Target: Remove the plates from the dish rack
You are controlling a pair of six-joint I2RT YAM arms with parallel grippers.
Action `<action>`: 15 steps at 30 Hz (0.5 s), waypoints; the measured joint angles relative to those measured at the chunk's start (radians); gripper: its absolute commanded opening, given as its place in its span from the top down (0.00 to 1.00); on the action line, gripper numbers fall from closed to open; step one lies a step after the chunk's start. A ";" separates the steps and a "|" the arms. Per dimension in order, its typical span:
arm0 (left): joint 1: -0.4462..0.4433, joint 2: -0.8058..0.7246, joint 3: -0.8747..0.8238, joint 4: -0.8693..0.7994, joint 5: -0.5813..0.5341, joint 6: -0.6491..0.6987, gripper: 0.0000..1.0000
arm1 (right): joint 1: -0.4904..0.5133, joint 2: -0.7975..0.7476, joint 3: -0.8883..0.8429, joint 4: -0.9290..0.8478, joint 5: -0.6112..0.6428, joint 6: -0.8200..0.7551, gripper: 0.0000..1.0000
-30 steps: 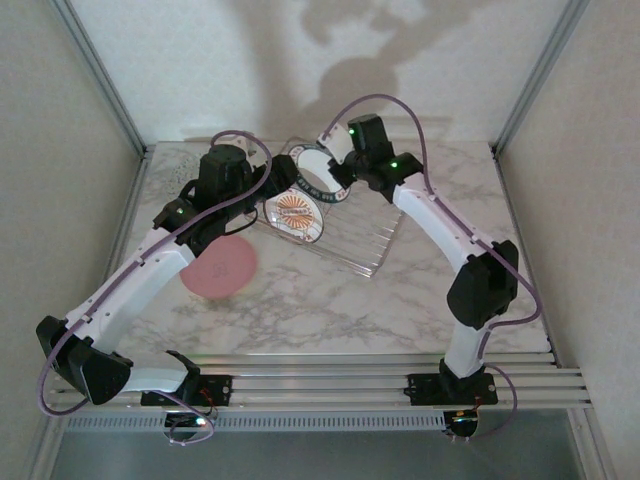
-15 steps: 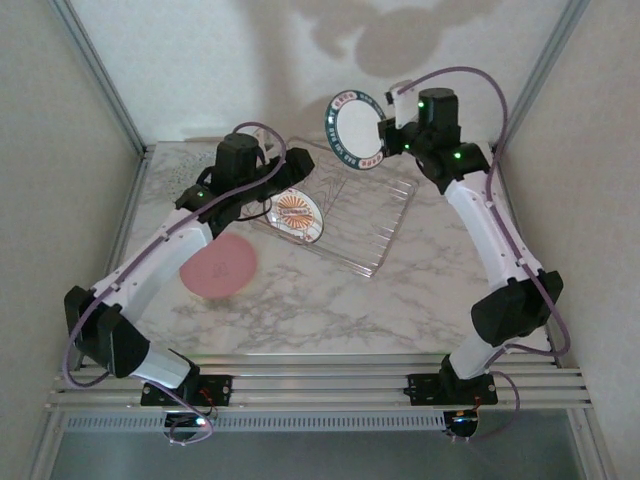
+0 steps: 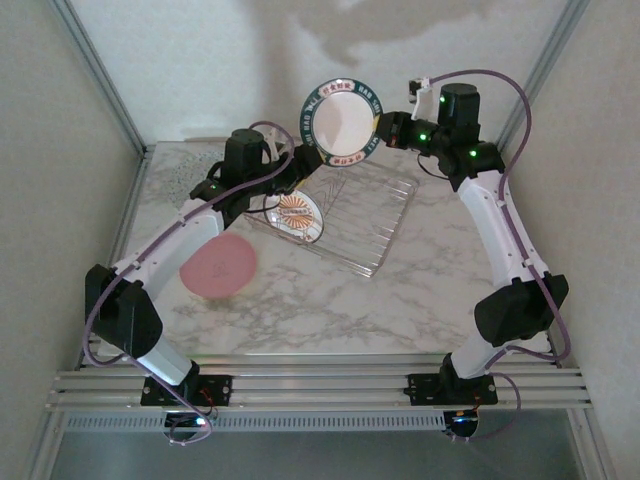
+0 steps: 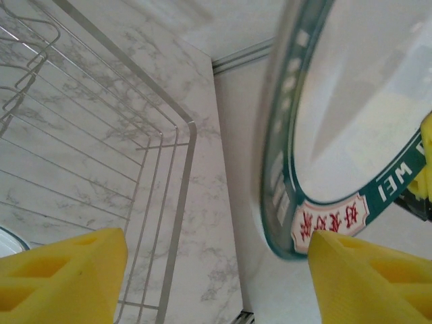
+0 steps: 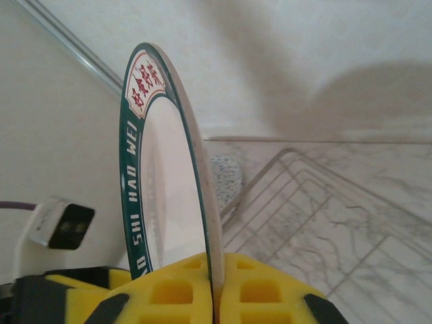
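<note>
- Plate in play: the green-rimmed plate (image 3: 340, 120), held on edge in the air above the far side of the dish rack (image 3: 372, 228), its white face turned toward the top camera.
- Right gripper (image 3: 385, 133) is clamped on the plate's right rim; its wrist view shows the rim pinched between both yellow pads (no gap to see).
- Left gripper (image 3: 300, 160) sits just below and left of the plate with its jaws spread wide. From its wrist, the plate's lower rim hangs ahead of the gap, close to the right-hand finger (image 4: 368, 280) and well off the other. Whether the rim is already between the fingers I cannot tell.
- So the plate lies up and to the right of the left claw. A handover looks likely, and the claw should hardly have to shift toward the rim before closing.
- Below, the white emblem plate (image 3: 297, 215) stands at the rack's left end, under the left arm. The pink plate (image 3: 218, 268) lies flat on the table (image 3: 330, 300), left of the rack.
- Open marble in front and to the right of the rack gives room to set a plate down; the back wall is close behind the lifted one.
</note>
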 measured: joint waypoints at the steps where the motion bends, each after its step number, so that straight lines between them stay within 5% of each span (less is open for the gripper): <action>1: 0.002 0.000 0.000 0.006 0.003 -0.003 0.32 | 0.000 0.000 0.000 0.002 -0.013 0.013 1.00; 7: 0.007 0.000 0.000 0.043 0.010 -0.022 0.42 | 0.000 0.003 -0.001 0.013 -0.071 0.076 1.00; 15: 0.007 0.000 -0.007 0.102 0.013 -0.063 0.82 | 0.010 0.037 -0.005 -0.012 -0.108 0.125 1.00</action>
